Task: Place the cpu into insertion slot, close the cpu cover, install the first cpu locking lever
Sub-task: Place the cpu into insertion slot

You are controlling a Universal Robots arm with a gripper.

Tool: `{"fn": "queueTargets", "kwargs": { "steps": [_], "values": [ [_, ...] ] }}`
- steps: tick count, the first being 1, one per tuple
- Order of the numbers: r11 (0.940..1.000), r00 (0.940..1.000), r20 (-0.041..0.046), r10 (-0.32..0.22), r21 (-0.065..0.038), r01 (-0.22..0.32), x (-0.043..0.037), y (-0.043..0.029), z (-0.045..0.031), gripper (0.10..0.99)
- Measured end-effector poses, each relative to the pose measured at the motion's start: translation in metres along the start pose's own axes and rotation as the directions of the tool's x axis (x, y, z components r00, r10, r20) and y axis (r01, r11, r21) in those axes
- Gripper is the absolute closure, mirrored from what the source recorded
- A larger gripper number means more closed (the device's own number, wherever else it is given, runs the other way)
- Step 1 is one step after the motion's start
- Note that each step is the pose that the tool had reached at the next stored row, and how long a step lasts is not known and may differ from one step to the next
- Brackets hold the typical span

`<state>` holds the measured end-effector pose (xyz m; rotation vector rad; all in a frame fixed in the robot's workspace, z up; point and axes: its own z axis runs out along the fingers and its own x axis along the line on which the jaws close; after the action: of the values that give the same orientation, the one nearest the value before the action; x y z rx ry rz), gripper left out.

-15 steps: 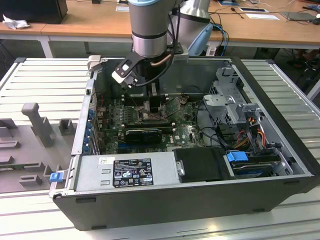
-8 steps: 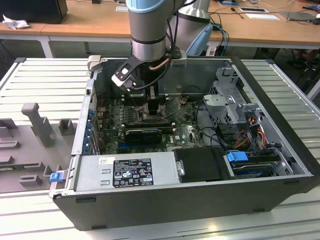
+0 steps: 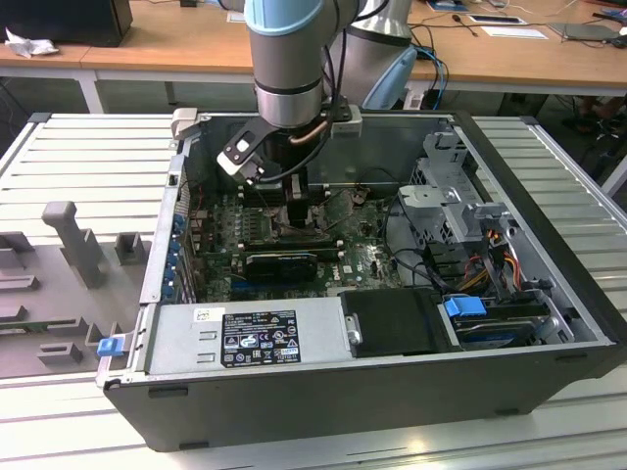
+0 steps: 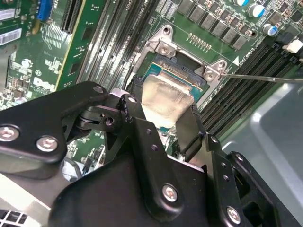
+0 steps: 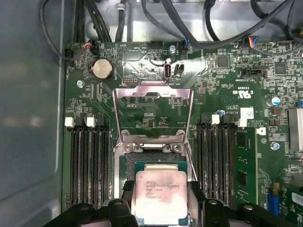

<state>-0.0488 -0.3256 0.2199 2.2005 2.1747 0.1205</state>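
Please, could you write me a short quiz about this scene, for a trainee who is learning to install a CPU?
1. True or false: the cpu cover lies closed over the insertion slot.
2. What does the hand grip? A) the cpu B) a cable C) a memory module
3. Fill in: the insertion slot sits on a ___ circuit board.

Key: 1. False, the cover stands open. 2. A. 3. green.
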Motion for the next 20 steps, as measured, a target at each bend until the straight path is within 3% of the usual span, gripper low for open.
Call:
{"fn": "queueTargets", "kwargs": {
  "steps": [6,20],
  "values": [
    [1.0000,1.0000,0.0001,0.000,0.001,0.000,0.0037,-0.0008,0.0096,0.561],
    [1.0000,1.0000,0.0008,0.000,0.009,0.000,0.0054,0.0008,0.0177,0.561]
  ]
}}
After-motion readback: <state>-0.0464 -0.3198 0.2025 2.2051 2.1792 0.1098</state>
